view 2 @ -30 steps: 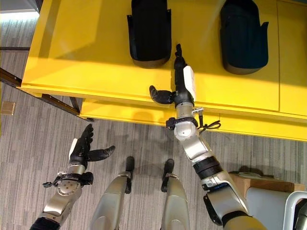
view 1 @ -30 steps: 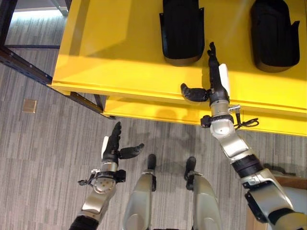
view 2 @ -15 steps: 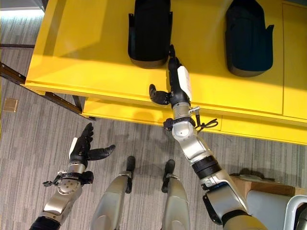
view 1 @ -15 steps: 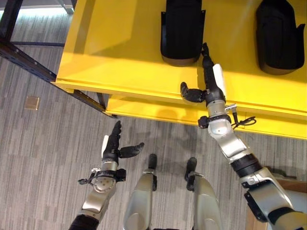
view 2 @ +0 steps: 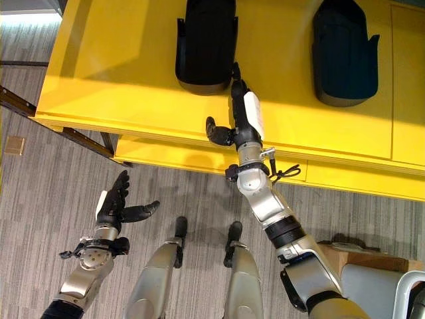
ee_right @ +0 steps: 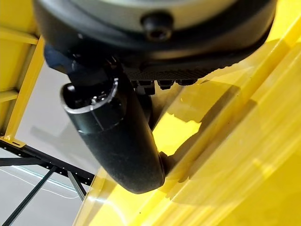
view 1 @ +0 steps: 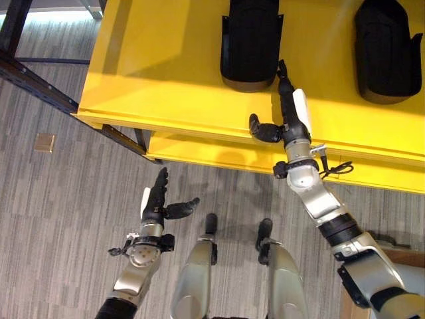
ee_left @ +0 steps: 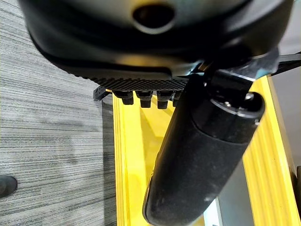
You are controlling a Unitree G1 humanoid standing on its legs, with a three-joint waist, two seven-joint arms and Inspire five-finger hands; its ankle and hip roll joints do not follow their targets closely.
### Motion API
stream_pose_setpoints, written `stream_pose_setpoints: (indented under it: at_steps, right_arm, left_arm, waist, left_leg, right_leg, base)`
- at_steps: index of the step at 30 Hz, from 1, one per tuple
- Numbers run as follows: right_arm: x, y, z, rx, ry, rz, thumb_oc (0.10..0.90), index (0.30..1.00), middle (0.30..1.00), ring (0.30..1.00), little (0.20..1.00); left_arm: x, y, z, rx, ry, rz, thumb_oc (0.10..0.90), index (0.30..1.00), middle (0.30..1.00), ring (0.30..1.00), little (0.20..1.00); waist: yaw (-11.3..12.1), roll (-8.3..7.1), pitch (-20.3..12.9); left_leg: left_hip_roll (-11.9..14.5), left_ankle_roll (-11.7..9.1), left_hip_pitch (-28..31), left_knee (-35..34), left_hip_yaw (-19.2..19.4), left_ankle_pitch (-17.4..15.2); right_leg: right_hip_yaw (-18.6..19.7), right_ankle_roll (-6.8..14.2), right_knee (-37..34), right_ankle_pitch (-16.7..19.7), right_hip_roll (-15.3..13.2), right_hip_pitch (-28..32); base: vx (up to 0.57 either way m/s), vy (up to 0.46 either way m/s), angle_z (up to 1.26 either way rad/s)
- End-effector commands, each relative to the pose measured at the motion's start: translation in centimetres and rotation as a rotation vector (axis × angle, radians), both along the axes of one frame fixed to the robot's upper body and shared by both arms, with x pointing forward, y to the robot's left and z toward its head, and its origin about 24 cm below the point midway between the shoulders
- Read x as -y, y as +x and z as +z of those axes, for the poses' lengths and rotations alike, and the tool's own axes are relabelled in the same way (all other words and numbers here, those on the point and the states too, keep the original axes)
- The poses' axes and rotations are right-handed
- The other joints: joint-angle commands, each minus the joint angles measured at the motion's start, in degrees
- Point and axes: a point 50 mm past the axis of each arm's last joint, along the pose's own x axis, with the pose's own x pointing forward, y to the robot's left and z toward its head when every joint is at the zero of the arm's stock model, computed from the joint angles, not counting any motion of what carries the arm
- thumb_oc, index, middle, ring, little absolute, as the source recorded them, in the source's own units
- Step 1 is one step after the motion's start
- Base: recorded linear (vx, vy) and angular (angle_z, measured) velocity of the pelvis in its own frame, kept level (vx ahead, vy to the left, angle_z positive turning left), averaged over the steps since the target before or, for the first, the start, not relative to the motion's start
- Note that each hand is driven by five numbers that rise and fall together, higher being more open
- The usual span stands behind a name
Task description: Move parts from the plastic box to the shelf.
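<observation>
Right hand flat-fingered and empty on the yellow shelf, fingertips at the near end of one black part.
That part and a second black part lie on the shelf, well apart. Both look like rigid moulded shells, probably light and smooth; the raised side walls seem the surest hold. Left hand hangs below the shelf, fingers straight, holding nothing.

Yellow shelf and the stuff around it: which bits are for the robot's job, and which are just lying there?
For the job: yellow shelf; near black part; far black part; right hand, open beside the near part; left hand, open over the floor.

Just lying about: small tan square on the floor.
</observation>
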Motion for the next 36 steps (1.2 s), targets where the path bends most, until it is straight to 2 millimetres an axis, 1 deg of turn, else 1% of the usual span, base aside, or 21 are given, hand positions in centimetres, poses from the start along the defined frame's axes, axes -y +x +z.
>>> stream_pose_setpoints:
  at_steps: [1, 3, 4, 6, 7, 8, 11, 13, 14, 15, 21, 26, 27, 28, 30, 31, 32, 36]
  right_arm:
    - [-1.7, -0.6, 4.2, 0.182, 0.001, 0.063, 0.900, 1.000, 1.000, 1.000, 1.000]
    - [-1.0, -0.9, 5.0, 0.227, 0.009, 0.034, 0.900, 1.000, 1.000, 1.000, 1.000]
    - [-0.6, -1.2, 5.4, 0.259, 0.013, 0.018, 0.900, 1.000, 1.000, 1.000, 1.000]
    - [-0.4, -1.4, 5.7, 0.279, 0.023, 0.005, 0.900, 1.000, 1.000, 1.000, 1.000]
    - [0.4, -2.1, 6.9, 0.351, 0.032, -0.029, 0.900, 1.000, 1.000, 1.000, 1.000]
    - [0.7, -2.4, 7.4, 0.386, 0.038, -0.041, 0.900, 1.000, 1.000, 1.000, 1.000]
    - [1.5, -3.6, 9.0, 0.501, 0.048, -0.093, 0.900, 1.000, 1.000, 1.000, 1.000]
    - [1.7, -4.6, 10.1, 0.587, 0.051, -0.113, 0.900, 1.000, 1.000, 1.000, 1.000]
    - [1.7, -4.7, 10.0, 0.587, 0.051, -0.114, 0.900, 1.000, 1.000, 1.000, 1.000]
    - [1.7, -5.3, 10.4, 0.631, 0.048, -0.117, 0.900, 1.000, 1.000, 1.000, 1.000]
    - [1.4, -6.4, 10.8, 0.689, 0.023, -0.111, 0.900, 1.000, 1.000, 1.000, 1.000]
    - [0.5, -7.2, 10.2, 0.671, 0.087, -0.004, 0.900, 1.000, 1.000, 1.000, 1.000]
    - [0.2, -7.6, 9.8, 0.654, 0.118, 0.053, 0.900, 1.000, 1.000, 1.000, 1.000]
    - [0.2, -7.6, 9.7, 0.653, 0.118, 0.054, 0.900, 1.000, 1.000, 1.000, 1.000]
    - [0.0, -8.2, 8.2, 0.586, 0.139, 0.146, 0.900, 1.000, 1.000, 1.000, 1.000]
    - [0.1, -8.2, 8.2, 0.583, 0.140, 0.147, 0.900, 1.000, 1.000, 1.000, 1.000]
    - [0.2, -8.3, 7.7, 0.564, 0.144, 0.158, 0.900, 1.000, 1.000, 1.000, 1.000]
    - [0.6, -8.6, 4.9, 0.417, 0.217, 0.247, 0.900, 1.000, 1.000, 1.000, 1.000]
  left_arm:
    - [-1.1, 0.0, 2.9, 0.158, 0.039, 0.005, 0.900, 1.000, 1.000, 1.000, 1.000]
    - [-1.1, 0.0, 2.9, 0.159, 0.038, 0.009, 0.900, 1.000, 1.000, 1.000, 1.000]
    - [-1.1, -0.1, 2.9, 0.158, 0.038, 0.011, 0.900, 1.000, 1.000, 1.000, 1.000]
    - [-1.0, -0.1, 2.9, 0.156, 0.035, 0.012, 0.900, 1.000, 1.000, 1.000, 1.000]
    - [-1.1, -0.1, 2.8, 0.154, 0.036, 0.018, 0.900, 1.000, 1.000, 1.000, 1.000]
    - [-1.2, -0.1, 2.9, 0.156, 0.039, 0.023, 0.900, 1.000, 1.000, 1.000, 1.000]
    - [-1.1, -0.1, 2.9, 0.156, 0.046, 0.028, 0.900, 1.000, 1.000, 1.000, 1.000]
    - [-1.1, -0.1, 3.0, 0.159, 0.050, 0.030, 0.900, 1.000, 1.000, 1.000, 1.000]
    - [-1.1, -0.1, 3.0, 0.159, 0.050, 0.029, 0.900, 1.000, 1.000, 1.000, 1.000]
    - [-1.1, -0.1, 3.0, 0.159, 0.053, 0.032, 0.900, 1.000, 1.000, 1.000, 1.000]
    - [-0.9, -0.2, 3.0, 0.163, 0.061, 0.025, 0.900, 1.000, 1.000, 1.000, 1.000]
    - [-0.9, -0.3, 2.7, 0.147, 0.063, 0.021, 0.900, 1.000, 1.000, 1.000, 1.000]
    - [-1.0, -0.4, 2.5, 0.138, 0.065, 0.019, 0.900, 1.000, 1.000, 1.000, 1.000]
    - [-1.0, -0.5, 2.5, 0.137, 0.065, 0.019, 0.900, 1.000, 1.000, 1.000, 1.000]
    - [-1.4, -0.8, 2.2, 0.120, 0.070, 0.023, 0.900, 1.000, 1.000, 1.000, 1.000]
    - [-1.4, -0.8, 2.2, 0.118, 0.070, 0.023, 0.900, 1.000, 1.000, 1.000, 1.000]
    - [-1.5, -0.9, 2.0, 0.111, 0.069, 0.025, 0.900, 1.000, 1.000, 1.000, 1.000]
    - [-1.7, -1.5, 1.2, 0.076, 0.062, 0.024, 0.900, 1.000, 1.000, 1.000, 1.000]
  waist:
    - [0.9, -1.77, -2.3]
    - [0.7, -1.84, -2.4]
    - [0.7, -1.79, -2.3]
    - [0.4, -1.91, -2.5]
    - [0.2, -2.04, -2.5]
    - [0.0, -2.20, -2.6]
    - [-0.2, -2.48, -2.8]
    - [-0.6, -2.63, -3.0]
    - [-0.6, -2.64, -3.0]
    - [-0.8, -2.69, -3.2]
    - [-1.1, -2.85, -4.0]
    - [-1.5, -3.34, -4.8]
    - [-1.7, -3.56, -5.3]
    - [-1.7, -3.58, -5.3]
    - [-2.5, -4.11, -6.8]
    - [-2.5, -4.11, -6.9]
    - [-2.7, -4.31, -7.3]
    - [-3.9, -4.46, -9.8]
  left_leg:
    - [-1.0, 1.5, 0.7, 3.0, -1.0, -5.8]
    - [-0.9, 1.5, 0.7, 3.0, -1.0, -5.9]
    - [-0.8, 1.4, 0.9, 3.4, -1.0, -6.4]
    - [-0.9, 1.5, 0.8, 3.0, -0.9, -6.0]
    - [-0.7, 1.4, 1.1, 3.3, -0.8, -6.5]
    - [-0.8, 1.4, 0.8, 3.1, -0.8, -6.1]
    - [-0.6, 1.5, 0.9, 3.2, -0.8, -6.1]
    - [-0.5, 1.5, 0.9, 3.3, -0.8, -6.2]
    - [-0.5, 1.5, 0.9, 3.3, -0.8, -6.2]
    - [-0.4, 1.5, 1.0, 3.3, -0.8, -6.2]
    - [-0.3, 1.4, 1.6, 2.8, -0.9, -6.2]
    - [0.0, 1.1, 2.9, 1.5, -0.8, -5.5]
    - [0.1, 1.1, 3.6, 0.5, -0.8, -5.1]
    - [0.1, 1.1, 3.8, 0.3, -0.8, -5.0]
    - [0.6, 0.9, 6.3, -3.5, -0.7, -3.5]
    - [0.6, 0.9, 6.6, -3.9, -0.7, -3.4]
    - [0.8, 0.8, 7.4, -5.0, -0.6, -2.9]
    - [1.1, 0.6, 12.1, -11.8, 0.1, -0.3]
  right_leg:
    - [-1.3, 4.4, -2.4, 5.2, -4.3, 2.0]
    - [-1.3, 4.4, -2.4, 5.3, -4.3, 2.0]
    - [-1.2, 4.4, -2.0, 4.8, -4.2, 2.2]
    - [-1.2, 4.4, -2.3, 5.2, -4.2, 2.0]
    - [-1.0, 4.5, -2.0, 4.7, -4.0, 2.2]
    - [-1.0, 4.4, -2.3, 5.1, -4.1, 2.0]
    - [-0.8, 4.4, -2.2, 5.1, -4.0, 1.9]
    - [-0.6, 4.3, -2.2, 5.0, -3.8, 1.9]
    - [-0.6, 4.3, -2.2, 4.9, -3.8, 1.9]
    - [-0.5, 4.3, -2.2, 4.9, -3.7, 2.0]
    - [-0.4, 4.4, -2.5, 4.8, -3.5, 2.4]
    - [-0.6, 4.4, -3.8, 5.1, -3.2, 3.9]
    - [-0.7, 4.4, -4.6, 5.3, -3.0, 4.5]
    - [-0.7, 4.4, -4.8, 5.4, -3.0, 4.7]
    - [-1.0, 4.8, -7.5, 6.1, -2.5, 7.0]
    - [-1.0, 4.8, -7.7, 6.2, -2.5, 7.2]
    - [-1.3, 5.0, -8.5, 6.4, -2.4, 7.9]
    - [-1.8, 5.8, -13.3, 7.6, -1.6, 11.5]
  base:
    - [0.00, 0.000, 0.00]
    - [0.00, 0.000, 0.00]
    - [0.00, 0.000, 0.00]
    - [0.00, 0.000, 0.00]
    - [0.00, 0.000, 0.00]
    - [0.00, 0.000, 0.00]
    - [0.00, 0.000, 0.00]
    - [0.00, 0.000, 0.00]
    - [0.00, 0.000, 0.00]
    - [0.00, 0.000, 0.00]
    - [0.00, 0.000, 0.00]
    - [0.00, 0.000, 0.00]
    - [0.00, 0.000, 0.00]
    - [0.01, -0.011, -0.06]
    - [0.03, -0.002, -0.06]
    - [0.03, 0.000, -0.03]
    - [0.02, -0.003, -0.03]
    - [0.05, 0.019, -0.06]
